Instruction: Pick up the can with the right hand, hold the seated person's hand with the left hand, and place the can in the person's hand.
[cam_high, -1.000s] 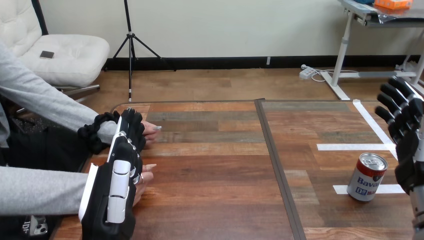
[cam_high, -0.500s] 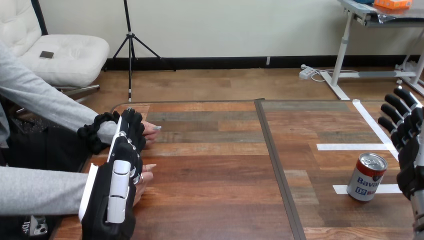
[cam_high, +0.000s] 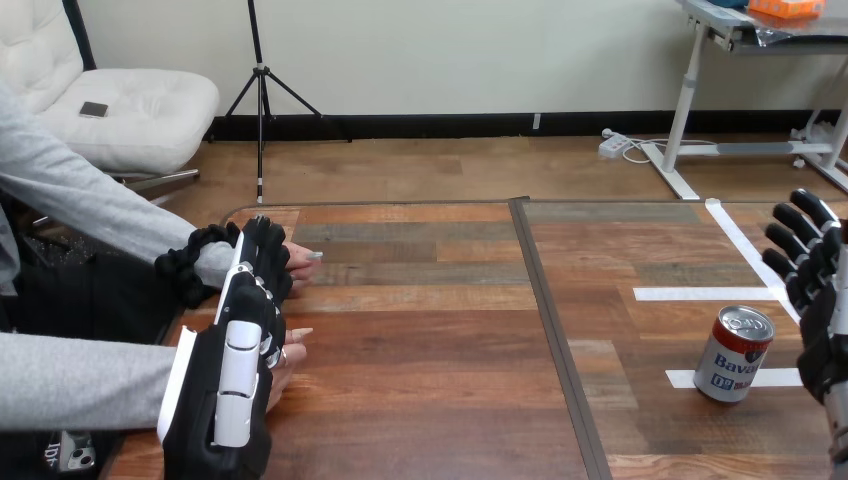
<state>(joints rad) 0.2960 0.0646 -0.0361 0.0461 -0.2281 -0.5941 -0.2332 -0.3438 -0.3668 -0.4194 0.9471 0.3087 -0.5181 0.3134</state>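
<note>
A red, white and blue can (cam_high: 735, 354) stands upright on the table at the right, on a white tape line. My right hand (cam_high: 818, 290) hovers just right of it, fingers straight and spread, not touching it. My left hand (cam_high: 237, 350) lies at the table's left edge with straight fingers reaching forward, at the person's far hand (cam_high: 300, 260). I see no finger curled round either of the person's hands.
White tape lines (cam_high: 706, 294) mark a box on the table's right half. A dark seam (cam_high: 550, 320) runs down the middle of the table. The person's grey sleeves (cam_high: 90, 375) come in from the left.
My right hand has drifted down and slightly right, closer to the can's level. The left hand, the person's hands and the can have stayed where they were.
</note>
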